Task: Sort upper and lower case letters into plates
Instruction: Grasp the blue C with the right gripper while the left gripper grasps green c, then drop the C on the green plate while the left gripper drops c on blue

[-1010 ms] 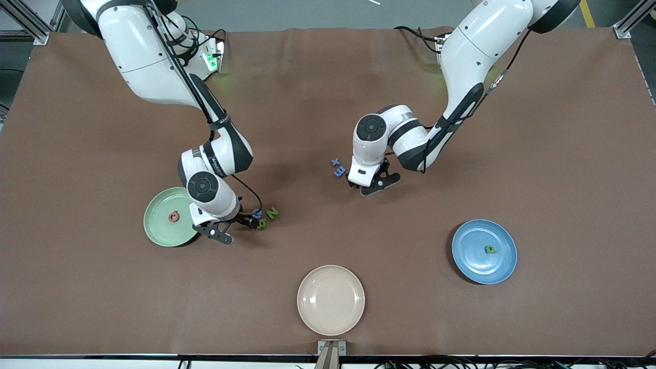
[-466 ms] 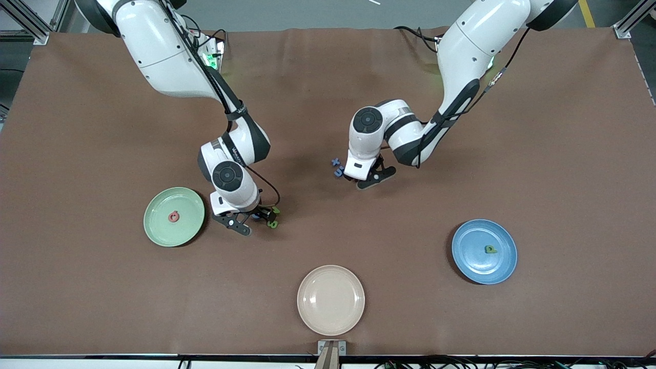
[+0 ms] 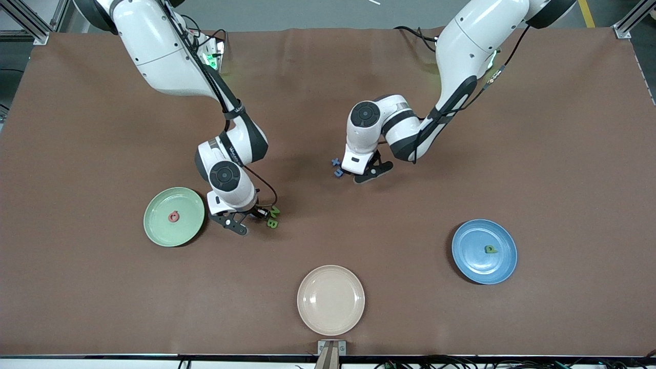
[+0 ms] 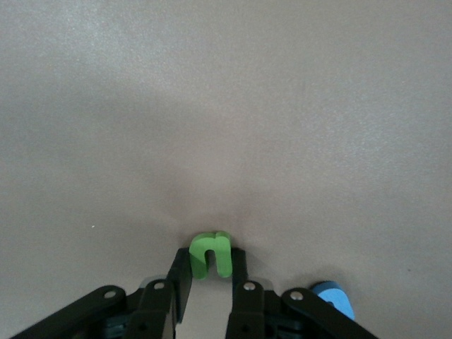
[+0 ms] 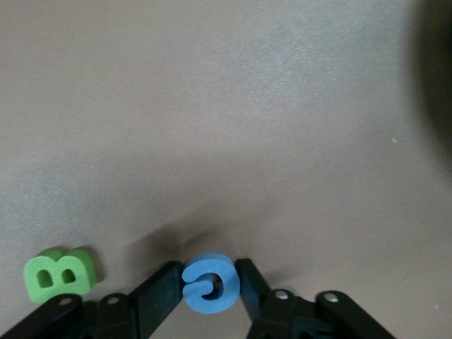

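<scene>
My left gripper (image 4: pixel 210 263) is shut on a green lowercase n (image 4: pixel 210 253) low over the middle of the table. In the front view that left gripper (image 3: pixel 353 175) sits beside two blue letters (image 3: pixel 335 162). My right gripper (image 5: pixel 210 286) is closing on a blue G (image 5: pixel 210 282). In the front view the right gripper (image 3: pixel 259 211) is beside the mint green plate (image 3: pixel 159 225), which holds a red letter (image 3: pixel 173 217). The blue plate (image 3: pixel 471 261), toward the left arm's end, holds a green letter (image 3: pixel 490 249).
A green B (image 5: pixel 60 272) and a green N (image 3: pixel 275 210) lie right next to my right gripper. A blue letter (image 4: pixel 333 298) lies close to my left fingers. A cream-beige plate (image 3: pixel 331 318) stands near the front edge, midway along the table.
The left gripper has shut on the green n and the right is closing on the blue G. The right hand shifted from the green plate's rim toward the N and B.
</scene>
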Available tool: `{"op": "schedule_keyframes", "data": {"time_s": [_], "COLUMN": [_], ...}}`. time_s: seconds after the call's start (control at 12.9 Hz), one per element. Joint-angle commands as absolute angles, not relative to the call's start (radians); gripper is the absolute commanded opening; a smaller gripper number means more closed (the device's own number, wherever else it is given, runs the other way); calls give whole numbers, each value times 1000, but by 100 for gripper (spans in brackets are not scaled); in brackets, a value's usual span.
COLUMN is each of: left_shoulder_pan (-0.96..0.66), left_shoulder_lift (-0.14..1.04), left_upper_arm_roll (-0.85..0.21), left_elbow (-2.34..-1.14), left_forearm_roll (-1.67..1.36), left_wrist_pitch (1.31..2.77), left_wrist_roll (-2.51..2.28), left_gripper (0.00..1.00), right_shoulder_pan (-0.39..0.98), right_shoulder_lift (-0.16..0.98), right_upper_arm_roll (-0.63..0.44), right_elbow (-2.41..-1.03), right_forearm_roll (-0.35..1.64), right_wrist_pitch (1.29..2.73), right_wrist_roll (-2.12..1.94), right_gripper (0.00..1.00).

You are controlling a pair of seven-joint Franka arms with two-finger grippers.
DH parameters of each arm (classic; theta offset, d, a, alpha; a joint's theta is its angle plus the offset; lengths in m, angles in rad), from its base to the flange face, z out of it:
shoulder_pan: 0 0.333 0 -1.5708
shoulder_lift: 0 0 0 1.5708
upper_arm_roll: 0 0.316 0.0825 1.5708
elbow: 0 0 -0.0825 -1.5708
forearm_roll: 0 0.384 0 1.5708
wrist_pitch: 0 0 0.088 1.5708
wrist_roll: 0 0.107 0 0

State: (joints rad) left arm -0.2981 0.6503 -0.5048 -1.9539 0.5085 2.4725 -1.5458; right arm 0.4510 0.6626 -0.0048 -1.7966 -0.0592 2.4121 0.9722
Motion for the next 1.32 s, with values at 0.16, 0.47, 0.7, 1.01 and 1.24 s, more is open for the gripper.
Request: {"op": "schedule_keyframes", "data": {"time_s": [0.16,0.47,0.7,1.01,1.24], "left_shoulder_pan": [-194,0,125,238,247], "left_shoulder_lift": [598,584,613,679,687], "left_upper_arm_roll": [-500,-497,-492,-489,-465], "left_elbow": [-1933,-1832,-1758,-1730,-1713], "left_forearm_roll": [528,528,528,526,531], "left_wrist_pitch": [2465,2415,2404,2404,2404], "left_wrist_roll": [-1461,-1159,-962,-764,-738], "left_gripper": [0,1,1,34,100], "right_shoulder_pan": [367,246,149,112,109], "right_shoulder_lift": [583,491,483,494,494], "right_upper_arm_roll": [3,3,3,0,0], "right_elbow": [-1819,-1818,-1860,-1983,-1974], "right_forearm_roll": [-71,-60,-60,-60,-61], "right_wrist_pitch": [2324,2178,2201,2390,2379], "right_wrist_roll": [855,619,467,417,416], "right_gripper": [0,0,0,1,100]}}
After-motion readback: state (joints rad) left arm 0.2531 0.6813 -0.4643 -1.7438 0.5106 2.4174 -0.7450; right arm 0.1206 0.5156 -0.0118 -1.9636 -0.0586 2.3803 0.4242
